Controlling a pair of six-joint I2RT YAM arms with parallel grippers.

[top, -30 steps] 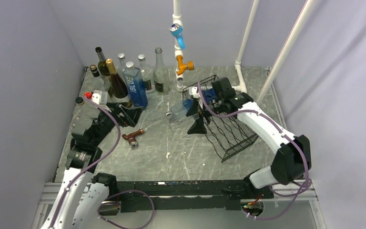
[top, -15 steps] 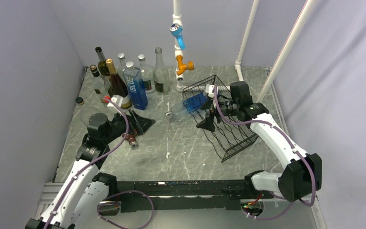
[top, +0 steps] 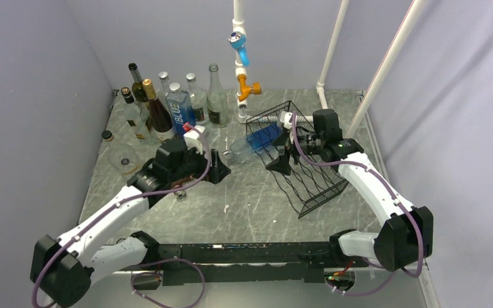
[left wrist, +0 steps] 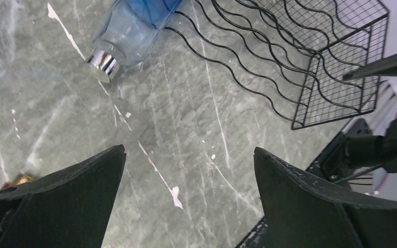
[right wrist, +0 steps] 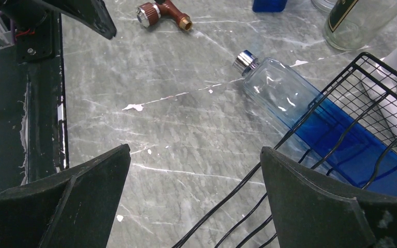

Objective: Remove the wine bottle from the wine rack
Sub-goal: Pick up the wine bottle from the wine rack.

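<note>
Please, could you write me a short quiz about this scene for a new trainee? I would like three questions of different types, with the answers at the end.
1. True or false: the blue bottle lies on its side in the wine rack, with its neck sticking out past the wires.
2. The left gripper is: A) open and empty; B) shut on the bottle; C) shut on a brown valve.
3. What colour is the bottle's cap?
Key: 1 true; 2 A; 3 silver.
</note>
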